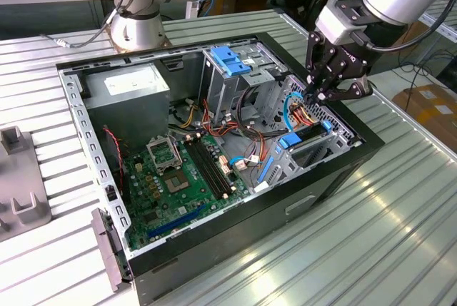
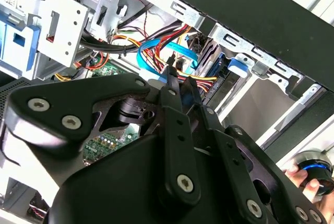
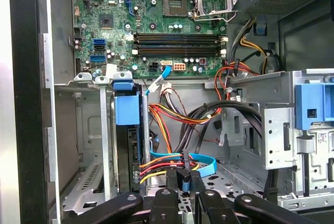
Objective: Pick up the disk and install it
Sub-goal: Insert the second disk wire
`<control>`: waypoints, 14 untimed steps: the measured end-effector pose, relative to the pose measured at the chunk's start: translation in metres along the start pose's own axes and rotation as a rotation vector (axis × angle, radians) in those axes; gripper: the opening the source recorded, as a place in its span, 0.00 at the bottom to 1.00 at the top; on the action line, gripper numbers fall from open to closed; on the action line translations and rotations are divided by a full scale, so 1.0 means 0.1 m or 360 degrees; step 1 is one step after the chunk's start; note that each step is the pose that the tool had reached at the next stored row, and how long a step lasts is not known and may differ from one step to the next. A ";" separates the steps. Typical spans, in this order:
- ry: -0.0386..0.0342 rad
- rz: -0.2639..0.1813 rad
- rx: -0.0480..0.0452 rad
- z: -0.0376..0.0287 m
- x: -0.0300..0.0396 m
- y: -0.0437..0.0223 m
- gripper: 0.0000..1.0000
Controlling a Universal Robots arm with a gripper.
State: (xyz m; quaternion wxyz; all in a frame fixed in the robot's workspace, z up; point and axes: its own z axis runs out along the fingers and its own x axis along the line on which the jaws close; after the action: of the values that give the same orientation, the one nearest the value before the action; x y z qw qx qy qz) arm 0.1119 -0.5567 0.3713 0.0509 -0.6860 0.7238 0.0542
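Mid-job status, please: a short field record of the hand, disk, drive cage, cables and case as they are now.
hand: black hand hangs over the drive cage end of the case, at the exterior view's right
disk: grey-metal disk with blue plastic rails stands on edge in a slot of the silver drive cage, apart from the hand
cables: flat blue cable and red-yellow wire bundle lie close beneath the hand
case: open black computer case lies on its side on the ribbed metal table

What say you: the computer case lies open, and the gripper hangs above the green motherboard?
One slip. The computer case lies open, but the exterior view shows the gripper hanging above the drive cage at that view's right.
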 end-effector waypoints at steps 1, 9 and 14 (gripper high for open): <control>0.0000 0.0000 0.0000 0.000 0.000 0.000 0.23; 0.0000 0.0000 0.0000 -0.027 -0.004 0.000 0.29; 0.0000 0.0000 0.0000 -0.030 -0.004 0.000 0.29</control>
State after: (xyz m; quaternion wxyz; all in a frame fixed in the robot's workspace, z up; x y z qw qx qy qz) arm 0.1119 -0.5567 0.3744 0.0510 -0.6860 0.7238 0.0542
